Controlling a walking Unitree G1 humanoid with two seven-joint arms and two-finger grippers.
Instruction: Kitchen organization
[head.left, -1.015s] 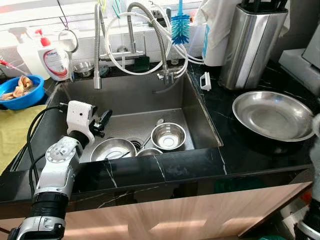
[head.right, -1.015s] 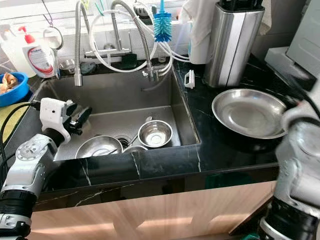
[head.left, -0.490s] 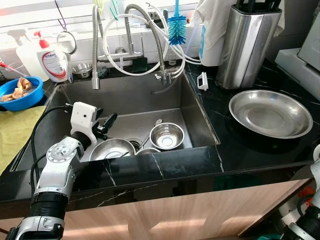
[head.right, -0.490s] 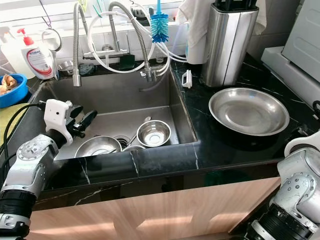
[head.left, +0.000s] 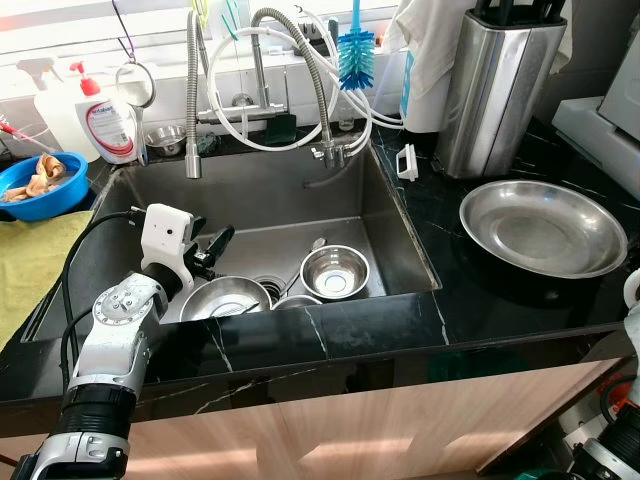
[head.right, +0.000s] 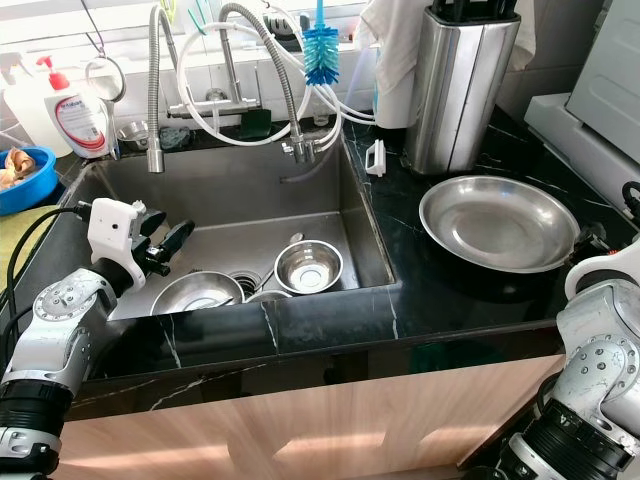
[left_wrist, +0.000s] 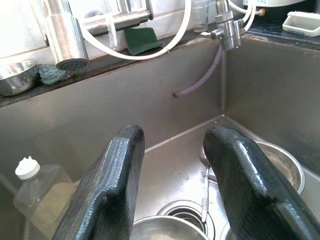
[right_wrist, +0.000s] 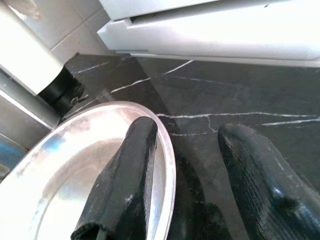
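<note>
Gleaming steel bowls (head.left: 335, 272) clustered in sink (head.left: 270, 195); left end effector (left_wrist: 172, 165) open above.

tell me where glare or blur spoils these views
Eye views: sharp, though daylight washes out the window strip behind the faucet and glints off the steel plate. Left wrist view: sharp. Right wrist view: white appliance overexposed, right hand fingers soft, close.

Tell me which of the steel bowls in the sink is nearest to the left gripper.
The wide bowl at the sink's front left, just below the left gripper. The smaller bowl sits farther to the right, past the drain.
</note>
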